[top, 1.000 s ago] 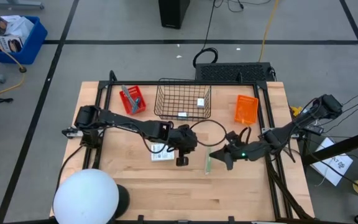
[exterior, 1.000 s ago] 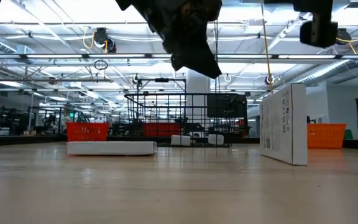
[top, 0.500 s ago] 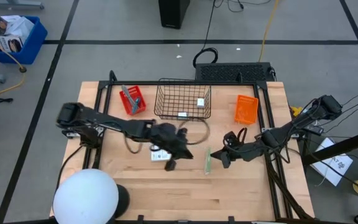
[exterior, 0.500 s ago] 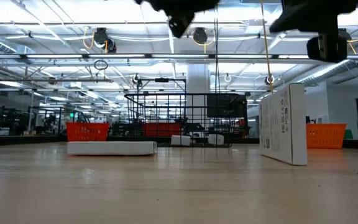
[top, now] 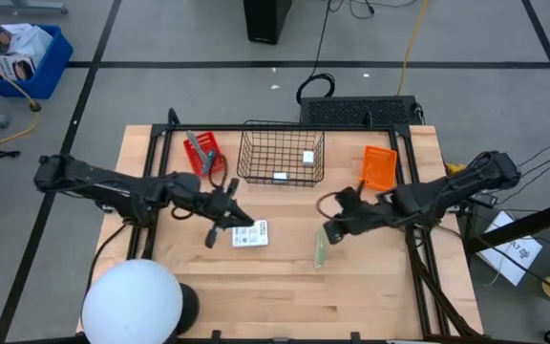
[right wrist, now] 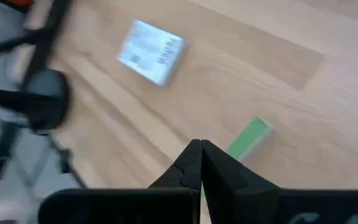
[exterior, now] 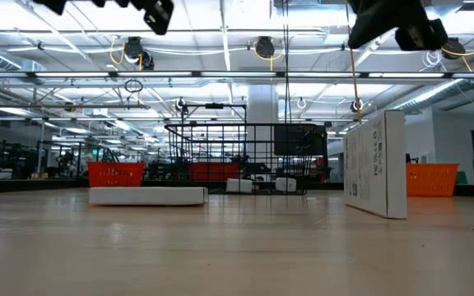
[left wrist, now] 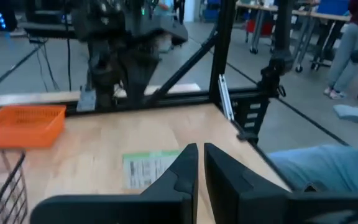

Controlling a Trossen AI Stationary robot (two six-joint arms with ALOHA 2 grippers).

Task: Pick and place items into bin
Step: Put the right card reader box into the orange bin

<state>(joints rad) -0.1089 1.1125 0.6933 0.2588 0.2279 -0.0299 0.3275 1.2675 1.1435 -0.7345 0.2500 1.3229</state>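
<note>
A flat white printed packet point(top: 250, 234) lies on the table between my two grippers; the low view shows it lying flat point(exterior: 146, 195). A second packet with a green edge point(top: 320, 248) stands on its long edge point(exterior: 376, 164). Two tiny white cubes point(top: 307, 157) point(top: 280, 177) rest inside the wire basket point(top: 256, 143). A grey metal tool point(top: 196, 147) lies in the red bin. A teal-blue tool is in the red bin. My left gripper point(top: 214, 236) hangs shut just left of the flat packet. My right gripper point(top: 330, 234) hangs shut just right of the standing packet.
A red bin point(top: 210, 161) sits left of the basket and an orange bin point(top: 378, 167) to its right, both at the far side. A large white dome point(top: 132, 301) on a dark base fills the near left corner. Bare wood lies along the near edge.
My left gripper has risen and drawn back from the table's middle toward the left edge, passing over the flat packet. My right gripper has sunk a little and edged toward the far side. Both packets have stayed in place.
</note>
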